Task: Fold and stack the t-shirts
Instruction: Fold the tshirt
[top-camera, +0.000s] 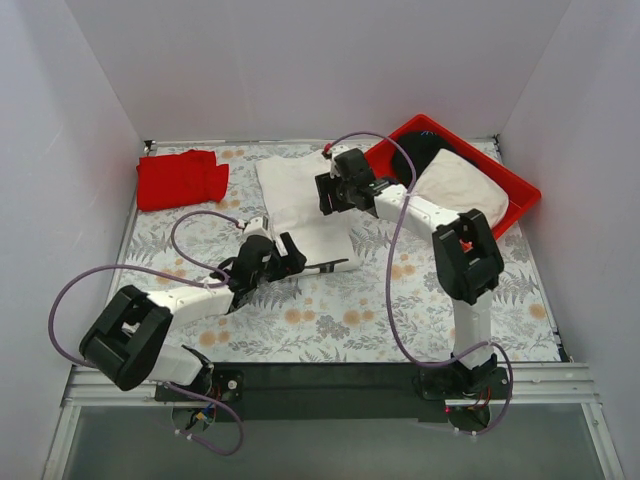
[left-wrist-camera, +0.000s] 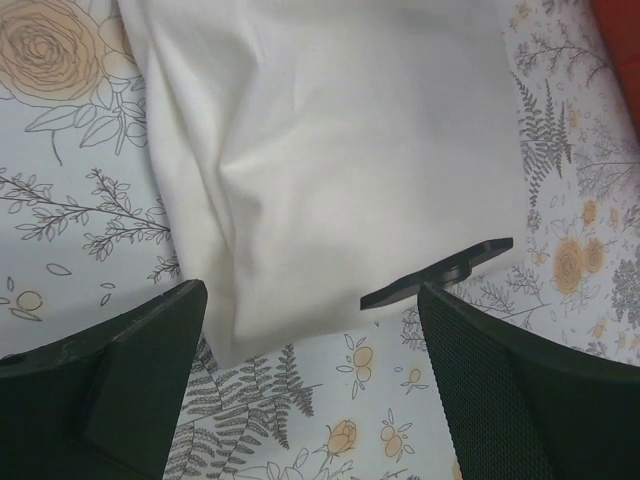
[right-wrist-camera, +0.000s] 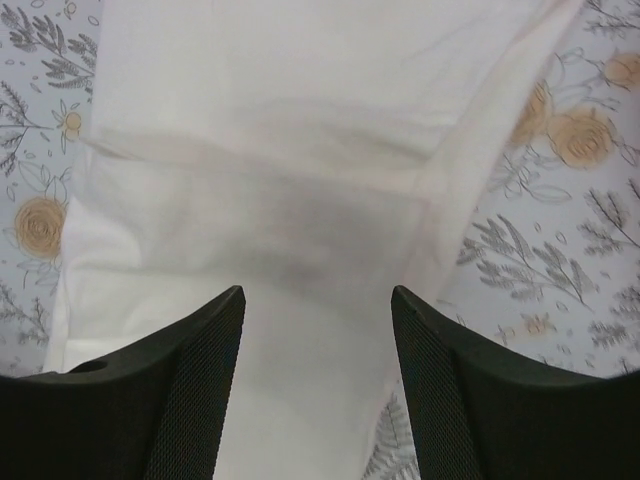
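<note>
Left hand (top-camera: 288, 254) (left-wrist-camera: 312, 292): fingers wide apart, gripping nothing, poised at near edge of white t-shirt (top-camera: 305, 205) (left-wrist-camera: 330, 150), with cloth straight ahead between the open jaws. Right hand (top-camera: 335, 190) (right-wrist-camera: 318, 295): likewise spread and empty, low over middle of same shirt (right-wrist-camera: 270, 150).

Desk (top-camera: 400, 300): floral cover.

Red tray (top-camera: 520, 195): far-right corner, holding an off-white garment (top-camera: 460, 185) with a black garment (top-camera: 420, 150) just beside it.

White t-shirt: mid-desk, flattened into a long panel. Long axis far-to-near, drifting slightly right toward the near end.

Red t-shirt (top-camera: 180, 178): far-left corner, in a compact rough fold, well apart from the white one.

Key relation: hands apart along the long axis, left nearer the near edge, right over the middle by the right side.

Judged next step: fold end to end across the short axis. Stacking with the red shirt not yet done.
</note>
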